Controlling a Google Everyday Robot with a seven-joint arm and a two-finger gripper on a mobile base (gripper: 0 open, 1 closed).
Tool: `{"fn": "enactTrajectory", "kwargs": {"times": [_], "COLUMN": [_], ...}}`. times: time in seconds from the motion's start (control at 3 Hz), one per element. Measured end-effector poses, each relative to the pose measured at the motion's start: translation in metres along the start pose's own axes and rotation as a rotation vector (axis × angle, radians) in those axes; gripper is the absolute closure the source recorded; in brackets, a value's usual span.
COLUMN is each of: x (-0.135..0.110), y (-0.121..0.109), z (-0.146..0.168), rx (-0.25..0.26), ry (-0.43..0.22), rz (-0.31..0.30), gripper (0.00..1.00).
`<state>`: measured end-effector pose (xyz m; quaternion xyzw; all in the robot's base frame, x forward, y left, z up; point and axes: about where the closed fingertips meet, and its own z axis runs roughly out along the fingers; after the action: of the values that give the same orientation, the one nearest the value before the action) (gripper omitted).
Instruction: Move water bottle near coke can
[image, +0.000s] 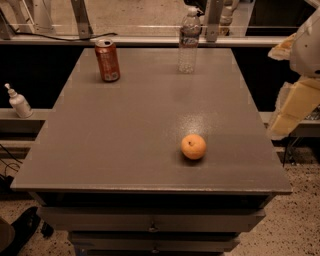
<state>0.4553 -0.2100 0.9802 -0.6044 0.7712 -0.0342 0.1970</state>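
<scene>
Nearest the camera, below the front lip of the grey worktop, a stack of grey drawers faces forward. It stands on a speckled floor. A little farther in, on the near right part of the worktop, a round orange sits alone, well apart from everything else on the surface.

At about mid depth, past the worktop's right edge, pale cream and white parts of the robot arm come in from the frame border. The pincer is among the cream pieces there, beside the worktop rather than over it, and it touches none of the things on the surface. It is fully open.

At a similar depth on the other side, beyond the left edge, a small white pump bottle stands upright on a lower pale ledge.

Toward the back, the coke can stands upright near the far left corner, red-orange with a silver top. The water bottle stands upright close to the far edge, right of centre. It is clear with a white cap and taller than the can. The two are well apart, with bare worktop between them, and the bottle is slightly farther back.

Behind both, a pale rail runs along the far edge, and metal posts rise beyond it.
</scene>
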Motion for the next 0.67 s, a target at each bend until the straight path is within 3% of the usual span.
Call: {"fn": "enactTrajectory", "kwargs": {"times": [0.67], "x": [-0.025], "y": [-0.071], "z": [0.038], "rx": [0.111], "ry": [-0.129], "rz": [0.025], "gripper": [0.00]}}
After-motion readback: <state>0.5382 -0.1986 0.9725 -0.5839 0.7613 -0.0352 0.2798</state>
